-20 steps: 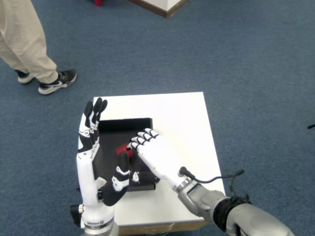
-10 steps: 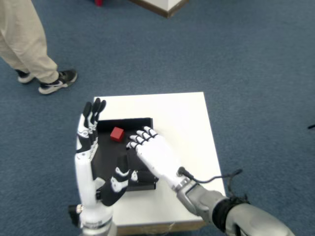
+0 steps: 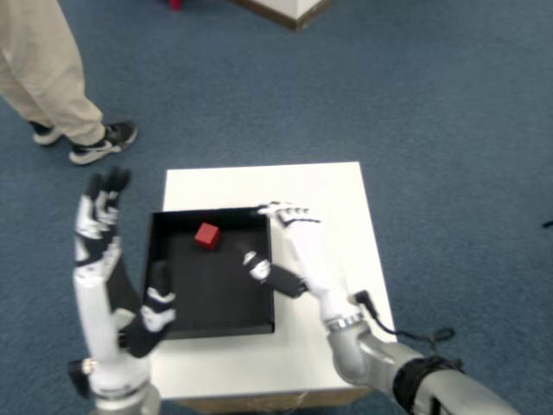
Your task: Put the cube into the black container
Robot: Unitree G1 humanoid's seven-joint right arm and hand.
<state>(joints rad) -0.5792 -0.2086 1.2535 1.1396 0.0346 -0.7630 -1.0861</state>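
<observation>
The red cube (image 3: 206, 235) lies inside the black container (image 3: 210, 310), near its far wall. My right hand (image 3: 296, 251) hovers over the container's right rim with fingers spread and nothing in it; its thumb (image 3: 270, 275) reaches over the tray's right edge. The left hand (image 3: 104, 259) stands upright and open just left of the container, off the table's left side.
The container sits on a small white table (image 3: 322, 198) standing on blue carpet. A person's legs and shoes (image 3: 82, 130) are at the upper left. A light-coloured furniture corner (image 3: 289, 10) shows at the top edge.
My right hand has let go of the cube and moved right to the container's rim. The left hand swung out to the left. The cube now rests in the tray's far part.
</observation>
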